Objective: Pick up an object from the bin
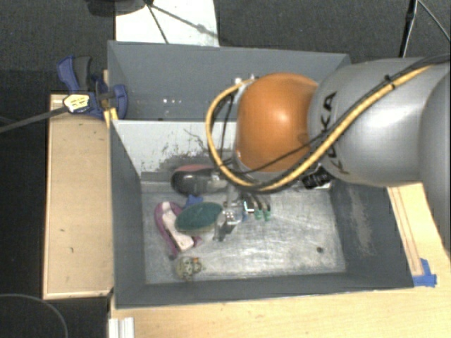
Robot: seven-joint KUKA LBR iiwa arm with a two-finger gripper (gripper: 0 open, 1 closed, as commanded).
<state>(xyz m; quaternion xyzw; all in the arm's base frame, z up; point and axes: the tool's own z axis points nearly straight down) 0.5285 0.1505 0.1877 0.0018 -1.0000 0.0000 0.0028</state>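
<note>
Currently: the arm enters from the right, and its orange wrist cover hangs over the middle of the bin. The tool sits low, close above the bin floor, just beside the right edge of a dark green oval piece. Whether they touch is not clear. The wrist hides most of the tool, so I cannot tell whether it is apart or together. Nothing can be made out in its grip.

Contents, left half of the bin:
- The green oval lies flat, left of centre, and partly overlaps a pink and purple soft-looking piece on its left.
- A dark rounded oblong thing lies behind them, near the back wall.
- A small brownish lump lies alone near the front wall, apart from the rest.
- A small green bit lies just right of the tool.

The right half of the floor is bare metal.

Judgement: the step in hand looks like the end of the approach, before the grasp, and the lift is not yet begun. The green oval is the likeliest candidate because it is nearest the tool. The next move calls for settling the tool across the oval's narrow width and closing on it. The lift should then go straight up, taking care not to drag the pink piece underneath along with it.
</note>
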